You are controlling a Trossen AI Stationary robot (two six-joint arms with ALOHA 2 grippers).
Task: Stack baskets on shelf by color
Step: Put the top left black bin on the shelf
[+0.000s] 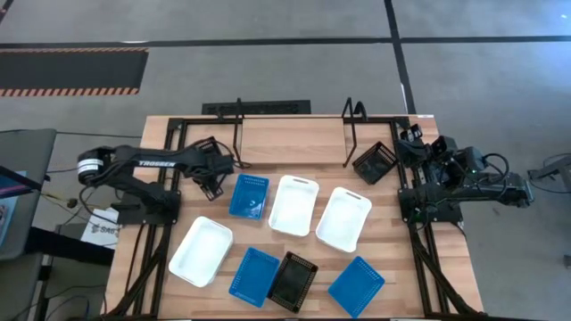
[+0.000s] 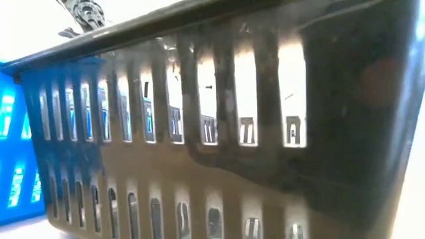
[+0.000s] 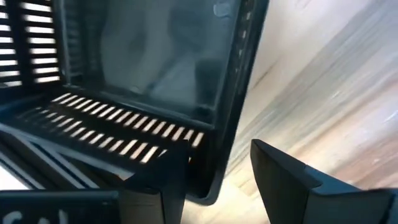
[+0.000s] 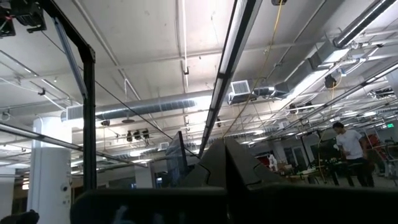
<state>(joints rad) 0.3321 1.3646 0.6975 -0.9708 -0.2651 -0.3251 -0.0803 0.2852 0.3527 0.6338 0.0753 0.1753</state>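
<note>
At the near edge of the bench (image 1: 268, 143) we find a row of four baskets: the near white basket (image 1: 201, 251) on the left, then the left blue basket (image 1: 254, 275), the front black basket (image 1: 293, 280) touching it, and the right blue basket (image 1: 357, 285) a little apart. The low view is almost filled by that front black basket's slotted wall, with a blue one showing beside it.

Behind them lies a second row: the small blue basket (image 1: 248, 196), the middle white basket (image 1: 294, 205) just beside it, and the right white basket (image 1: 344, 218), turned slightly askew.

Farther back, the left gripper (image 3: 214, 155) sits low over the bench just behind the small blue basket. Its jaws are released, standing apart on either side of the rim of a black basket (image 3: 155, 74); bare wood shows between the rim and one finger (image 3: 292, 186).

On the opposite side, the right gripper (image 1: 412, 153) waits at the bench's edge, next to a tilted black basket (image 1: 375, 162); it is clenched. Its wrist view looks up at the ceiling, and a person (image 4: 351, 146) stands far off in the room.

At the far end stands the shelf (image 1: 352, 134), its thin black uprights rising from bare wood, with none of the baskets in it
</note>
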